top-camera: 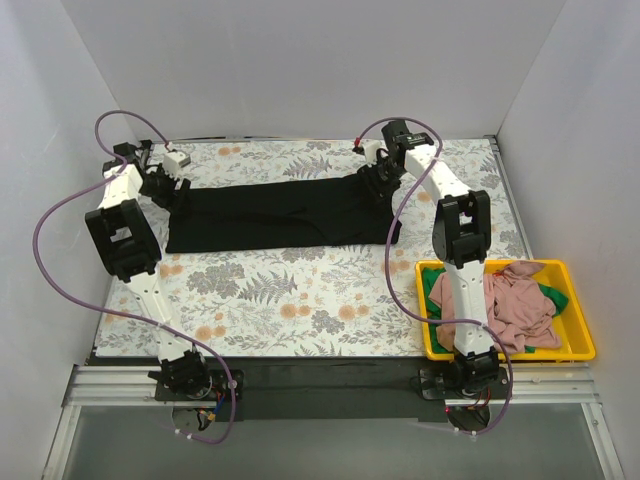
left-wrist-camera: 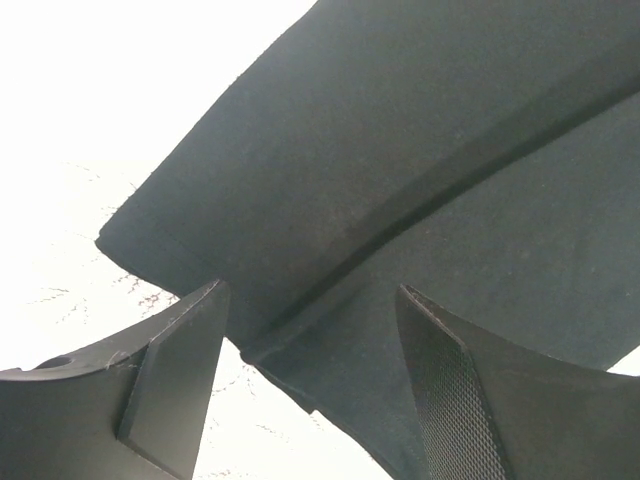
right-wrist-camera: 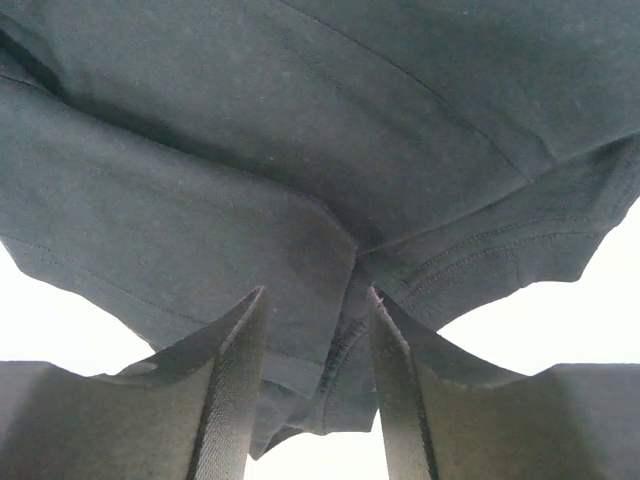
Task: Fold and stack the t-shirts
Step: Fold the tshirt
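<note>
Black t-shirt (top-camera: 290, 215) lies flat on the far half of the floral tablecloth (top-camera: 300, 300), laid out as a wide band running left to right. You have one arm reaching to each end of it. Your left gripper (top-camera: 168, 190) is at the shirt's left end and your right gripper (top-camera: 378, 183) is at its right end, by the sleeve.

Left wrist view: the left gripper's fingers (left-wrist-camera: 180, 370) stand wide apart, released, with nothing pinched. Under the gap you see a corner of the black cloth. One layer is doubled over another, and its edge runs diagonally up to the right. Bright tablecloth shows to the left of the corner.

Right wrist view: the right gripper's fingers (right-wrist-camera: 235, 380) are closer together. A bunched hem and seam of the black shirt sit in the gap between them. You cannot tell here whether the pads press the cloth or only straddle it, so treat that grip as unclear.

Pink t-shirt (top-camera: 515, 300) is crumpled in the yellow bin (top-camera: 575, 345) at the near right corner of the table, just beside the right arm's base. Green t-shirt (top-camera: 555, 298) is in the same bin, mostly under the pink one, with green peeking out at the bin's left and right sides. Neither one is folded. Both are well apart from the black shirt
</note>
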